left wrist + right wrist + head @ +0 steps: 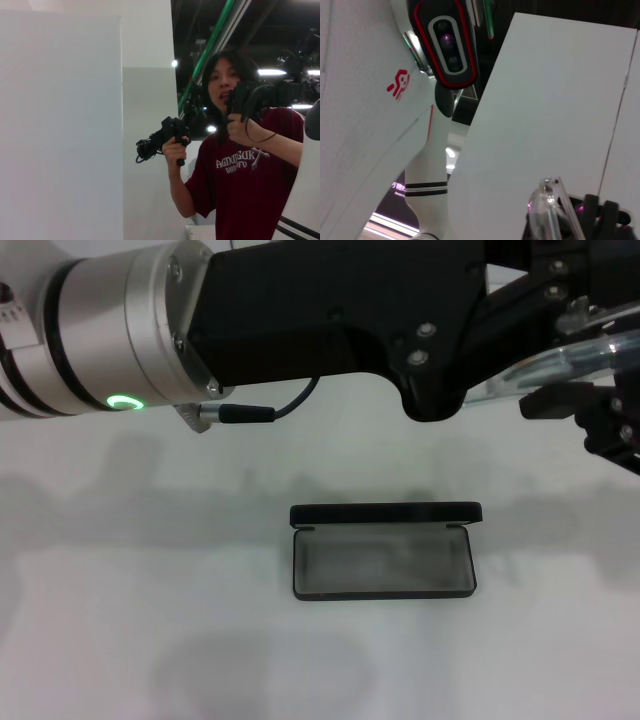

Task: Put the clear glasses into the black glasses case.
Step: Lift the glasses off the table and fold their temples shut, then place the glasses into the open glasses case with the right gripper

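Observation:
The black glasses case (385, 558) lies open on the white table at centre, grey lining up and lid standing along its far side. The clear glasses (575, 348) hang high above the table at the far right, up and to the right of the case. My right gripper (585, 405) is at them from below and looks shut on them. In the right wrist view a clear edge of the glasses (551, 210) sits against its black fingers (600, 216). My left arm reaches across the top, its gripper (555, 280) just above the glasses. Nothing lies inside the case.
The white table (150, 640) spreads around the case. The left wrist view looks outward at a person (240, 165) holding hand controllers beside a white wall. The right wrist view faces back at the robot's own head (447, 45) and a white panel.

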Tool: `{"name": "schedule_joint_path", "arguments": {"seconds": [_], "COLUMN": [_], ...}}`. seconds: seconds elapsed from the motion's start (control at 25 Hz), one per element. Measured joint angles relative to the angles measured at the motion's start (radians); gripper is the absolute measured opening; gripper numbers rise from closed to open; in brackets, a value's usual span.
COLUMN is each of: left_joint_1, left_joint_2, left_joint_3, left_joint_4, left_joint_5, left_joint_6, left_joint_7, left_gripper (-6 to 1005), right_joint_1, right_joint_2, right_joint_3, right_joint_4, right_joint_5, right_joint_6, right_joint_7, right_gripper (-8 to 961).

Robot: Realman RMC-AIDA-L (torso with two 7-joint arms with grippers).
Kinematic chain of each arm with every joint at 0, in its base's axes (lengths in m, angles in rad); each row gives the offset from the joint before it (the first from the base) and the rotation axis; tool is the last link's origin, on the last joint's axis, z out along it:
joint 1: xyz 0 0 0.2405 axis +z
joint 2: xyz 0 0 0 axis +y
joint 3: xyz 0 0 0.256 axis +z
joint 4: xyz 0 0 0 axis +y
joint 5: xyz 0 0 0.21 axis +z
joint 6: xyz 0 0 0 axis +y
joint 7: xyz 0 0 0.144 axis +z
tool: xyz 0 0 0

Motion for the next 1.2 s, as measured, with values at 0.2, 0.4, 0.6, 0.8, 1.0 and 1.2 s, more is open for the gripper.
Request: {"name": "schedule_joint_path", "arguments": {"seconds": [0.2, 0.4, 0.6, 0.8, 1.0, 1.2], "left_joint_1": [0.001, 0.000, 0.001, 0.014, 0.058, 0.116], "left_joint_2": [0.000, 0.001, 0.001, 0.003, 0.003, 0.004], "left_joint_3": [-0.006, -0.031, -0.049, -0.130, -0.296, -0.436], "left_joint_4": [0.001, -0.010, -0.045, -0.087, -0.170, -0.300], "left_joint_5": [0.000, 0.009, 0.013, 0.068, 0.208, 0.278], "left_joint_6": [0.001, -0.004, -0.004, -0.006, -0.007, -0.007], "left_joint_7": [0.006, 0.011, 0.052, 0.106, 0.152, 0.228], "left_gripper": [70, 70, 70, 69, 69, 70], "right_joint_1": [-0.002, -0.002, -0.002, -0.010, -0.038, -0.087], "right_joint_2": [-0.002, -0.003, -0.004, -0.004, -0.008, -0.008], "right_joint_3": [0.005, 0.006, 0.005, 0.004, 0.005, 0.005], "right_joint_4": [0.000, 0.008, 0.009, 0.006, -0.058, -0.345], "right_joint_5": [0.000, -0.001, -0.017, -0.058, -0.147, -0.289], "right_joint_6": [0.000, 0.001, 0.001, 0.019, 0.081, 0.157], "right_joint_7": [0.000, 0.000, 0.002, 0.028, 0.161, 0.477], "right_gripper": [115, 115, 114, 114, 116, 119]}}
